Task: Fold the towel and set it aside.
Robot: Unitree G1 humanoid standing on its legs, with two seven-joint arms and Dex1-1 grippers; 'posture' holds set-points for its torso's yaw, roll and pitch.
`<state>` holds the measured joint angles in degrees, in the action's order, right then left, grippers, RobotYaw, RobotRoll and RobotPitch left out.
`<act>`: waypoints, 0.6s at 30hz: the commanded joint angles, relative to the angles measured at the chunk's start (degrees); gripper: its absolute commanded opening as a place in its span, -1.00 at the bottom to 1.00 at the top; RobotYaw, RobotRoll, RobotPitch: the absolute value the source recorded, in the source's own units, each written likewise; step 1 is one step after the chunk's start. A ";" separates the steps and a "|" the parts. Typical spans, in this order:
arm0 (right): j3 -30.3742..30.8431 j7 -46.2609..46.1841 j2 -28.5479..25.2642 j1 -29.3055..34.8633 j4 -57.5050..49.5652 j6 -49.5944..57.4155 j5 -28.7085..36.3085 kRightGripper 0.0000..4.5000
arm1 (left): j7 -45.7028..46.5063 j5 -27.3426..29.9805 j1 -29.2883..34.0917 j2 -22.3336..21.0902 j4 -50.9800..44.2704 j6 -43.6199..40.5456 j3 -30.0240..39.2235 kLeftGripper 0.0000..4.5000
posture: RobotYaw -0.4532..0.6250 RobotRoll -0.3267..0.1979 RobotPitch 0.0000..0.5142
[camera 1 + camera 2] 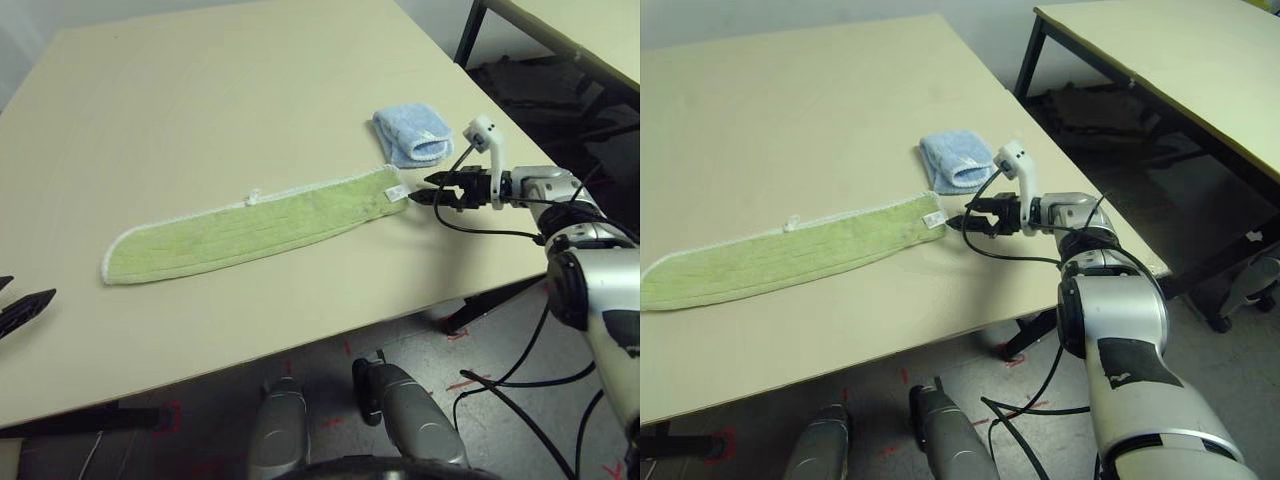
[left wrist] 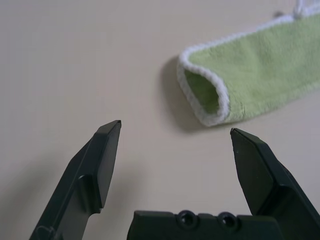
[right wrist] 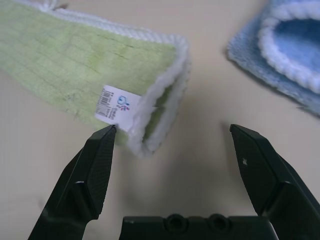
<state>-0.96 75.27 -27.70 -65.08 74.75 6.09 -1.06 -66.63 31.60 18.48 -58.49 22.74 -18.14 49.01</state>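
Towel (image 1: 255, 225) lies mid-surface (image 1: 200, 90) as a long doubled strip. Left gripper (image 2: 172, 137) and right gripper (image 3: 172, 132) empty, fingers wide, one off each end. Next: regrasp ends, fold short, set toward 3 o'clock.

The towel's (image 3: 75, 60) white tag (image 3: 116, 104) bears a barcode and small logo, no legible text

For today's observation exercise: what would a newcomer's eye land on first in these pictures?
Probably the towel, a long green strip folded lengthwise across the middle of the table. Next, the right gripper, open just off the towel's tagged end, with a folded blue cloth lying beyond it.
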 commanded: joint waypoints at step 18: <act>2.66 -1.74 1.95 4.23 -0.37 -18.14 -3.56 1.00 | 7.55 -5.01 -8.05 8.08 -2.70 2.96 -12.82 0.99 | -0.20 0.25 -0.29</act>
<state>1.05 73.96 -25.91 -61.65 74.52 -11.51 -3.47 -59.42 28.05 10.08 -50.93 18.50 -15.83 37.60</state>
